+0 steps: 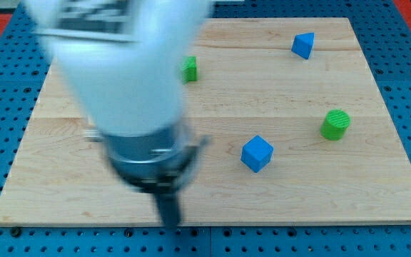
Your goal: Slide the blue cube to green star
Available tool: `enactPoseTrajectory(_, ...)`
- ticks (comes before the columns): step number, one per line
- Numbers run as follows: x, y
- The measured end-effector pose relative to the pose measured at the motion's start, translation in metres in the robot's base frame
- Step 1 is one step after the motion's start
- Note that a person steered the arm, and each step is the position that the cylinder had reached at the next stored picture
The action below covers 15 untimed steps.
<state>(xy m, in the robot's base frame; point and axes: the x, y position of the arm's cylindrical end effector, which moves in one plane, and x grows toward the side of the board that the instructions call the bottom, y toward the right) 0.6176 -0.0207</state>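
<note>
Four small blocks sit on one wooden board [377, 200]. Two are blue: a cube [256, 153] and a smaller angular block [303, 45]. Two are green: a round ribbed block [335, 124] and a half-hidden block [190, 69]. One robot arm [123, 78] carries one dark rod.

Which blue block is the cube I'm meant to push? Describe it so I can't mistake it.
On the wooden board, look just right of centre, right of my tip. The blue cube sits there, left of the green cylinder. The other blue block lies near the view's top.
</note>
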Motion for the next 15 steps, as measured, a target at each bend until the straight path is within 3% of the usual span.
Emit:
enactPoseTrajectory(1,-0.022,0.093)
enactPoseTrajectory(2,-0.069,0.146)
enactPoseTrajectory(3,-0.113,0.156)
enactPoseTrajectory(6,-0.044,0.153)
enactPoseTrajectory(8,-0.115,0.124)
enactPoseTrajectory(11,-0.066,0.106)
enactPoseTrajectory(12,-0.09,0.077)
enactPoseTrajectory(13,-0.141,0.075)
enactPoseTrajectory(14,-0.16,0.075)
enactPoseTrajectory(15,-0.142,0.079)
